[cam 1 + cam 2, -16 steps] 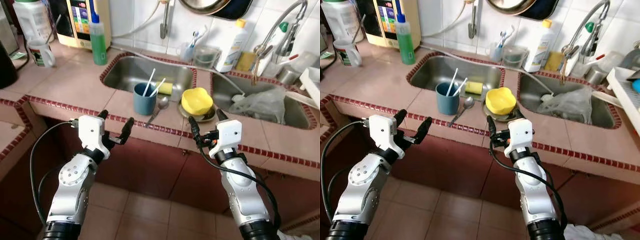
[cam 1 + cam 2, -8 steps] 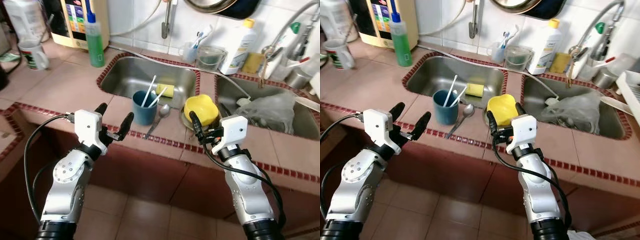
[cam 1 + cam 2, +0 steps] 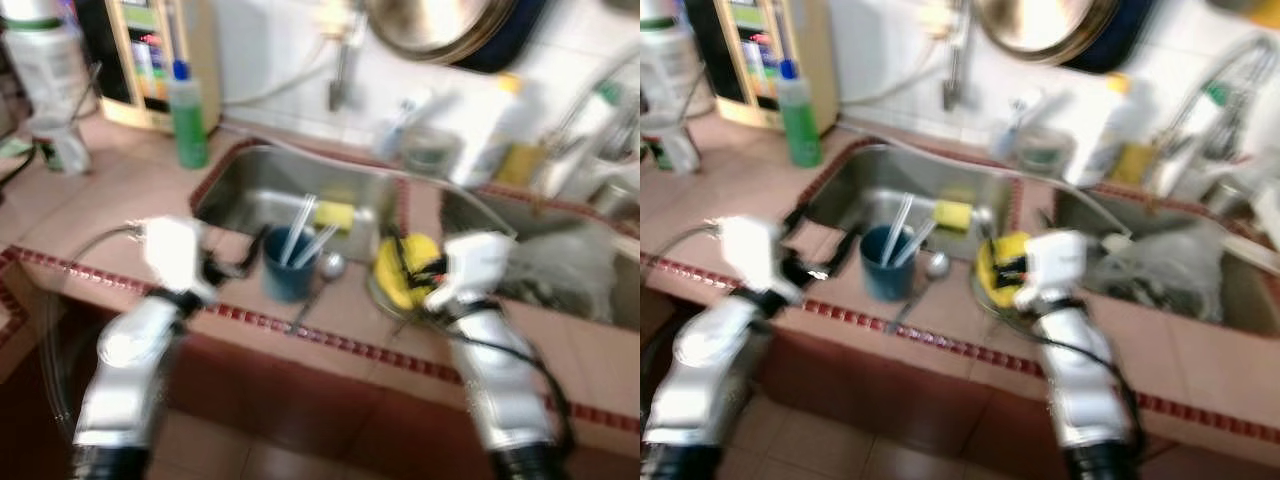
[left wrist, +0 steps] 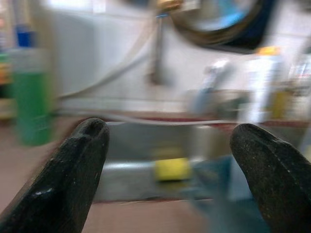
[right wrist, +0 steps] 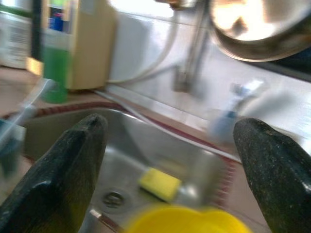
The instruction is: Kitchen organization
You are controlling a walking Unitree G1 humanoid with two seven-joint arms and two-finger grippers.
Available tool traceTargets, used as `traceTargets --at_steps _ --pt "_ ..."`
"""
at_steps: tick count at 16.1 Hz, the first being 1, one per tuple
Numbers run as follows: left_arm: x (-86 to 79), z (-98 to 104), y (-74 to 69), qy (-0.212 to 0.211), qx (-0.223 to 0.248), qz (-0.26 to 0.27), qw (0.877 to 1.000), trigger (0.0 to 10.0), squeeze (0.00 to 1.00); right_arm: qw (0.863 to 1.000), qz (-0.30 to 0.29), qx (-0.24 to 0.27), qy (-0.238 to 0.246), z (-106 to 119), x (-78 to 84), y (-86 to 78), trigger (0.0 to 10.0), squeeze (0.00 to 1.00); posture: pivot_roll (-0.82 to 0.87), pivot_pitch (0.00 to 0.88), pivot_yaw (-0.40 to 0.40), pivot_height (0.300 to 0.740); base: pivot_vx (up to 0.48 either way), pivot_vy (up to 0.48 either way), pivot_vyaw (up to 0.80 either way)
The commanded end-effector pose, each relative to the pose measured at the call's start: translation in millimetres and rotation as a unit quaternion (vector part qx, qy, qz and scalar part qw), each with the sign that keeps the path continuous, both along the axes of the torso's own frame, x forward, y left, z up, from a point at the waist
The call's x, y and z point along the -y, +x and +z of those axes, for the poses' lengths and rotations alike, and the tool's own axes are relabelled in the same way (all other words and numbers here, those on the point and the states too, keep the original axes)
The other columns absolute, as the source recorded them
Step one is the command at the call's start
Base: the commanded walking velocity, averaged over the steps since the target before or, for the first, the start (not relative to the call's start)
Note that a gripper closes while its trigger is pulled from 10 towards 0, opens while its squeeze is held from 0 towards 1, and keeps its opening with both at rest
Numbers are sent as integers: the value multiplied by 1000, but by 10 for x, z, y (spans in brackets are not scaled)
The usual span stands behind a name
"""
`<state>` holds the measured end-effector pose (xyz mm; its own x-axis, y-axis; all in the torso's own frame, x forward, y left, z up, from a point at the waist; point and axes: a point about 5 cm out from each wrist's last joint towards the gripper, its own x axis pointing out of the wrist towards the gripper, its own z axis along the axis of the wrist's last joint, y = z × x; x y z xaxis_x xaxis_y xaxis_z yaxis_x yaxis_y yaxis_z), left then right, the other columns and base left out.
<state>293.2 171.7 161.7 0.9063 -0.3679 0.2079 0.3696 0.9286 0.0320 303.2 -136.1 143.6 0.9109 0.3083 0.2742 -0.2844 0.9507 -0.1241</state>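
1. At the tiled counter (image 3: pixel 120 205), the yellow bowl (image 3: pixel 405 272) sits between two sinks, directly ahead of the right claw (image 5: pixel 170 160).
2. Both claws are spread wide, empty; the left claw (image 4: pixel 170 160) faces the blue cup (image 3: pixel 288 268).

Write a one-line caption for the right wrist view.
Open right gripper poised above a yellow bowl, facing a steel sink holding a yellow sponge; image motion-blurred.
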Motion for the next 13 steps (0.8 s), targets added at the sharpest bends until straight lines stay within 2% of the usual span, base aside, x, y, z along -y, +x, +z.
traceTargets --at_steps 1,5,9,10,13 --pt "94 55 0 -5 9 -19 1000 10000 0 1000 -18 3 -3 22 139 -7 10000 0 117 0 -94 740 0 0 0" --pt "141 126 0 15 16 -38 999 10000 0 1000 -16 -3 -5 2 159 -10 10000 0 117 0 -94 740 0 0 0" --pt "131 165 -6 34 19 -49 998 10000 0 999 40 -21 15 -14 103 -90 10000 0 113 0 -89 740 0 0 0" --pt "142 167 -21 48 20 -59 997 10000 0 997 68 -33 12 -57 74 -152 10000 0 114 0 -90 740 0 0 0" --pt "233 134 -97 66 15 -104 992 10000 0 994 96 -48 8 -104 36 -193 10000 0 115 0 -92 740 0 0 0"
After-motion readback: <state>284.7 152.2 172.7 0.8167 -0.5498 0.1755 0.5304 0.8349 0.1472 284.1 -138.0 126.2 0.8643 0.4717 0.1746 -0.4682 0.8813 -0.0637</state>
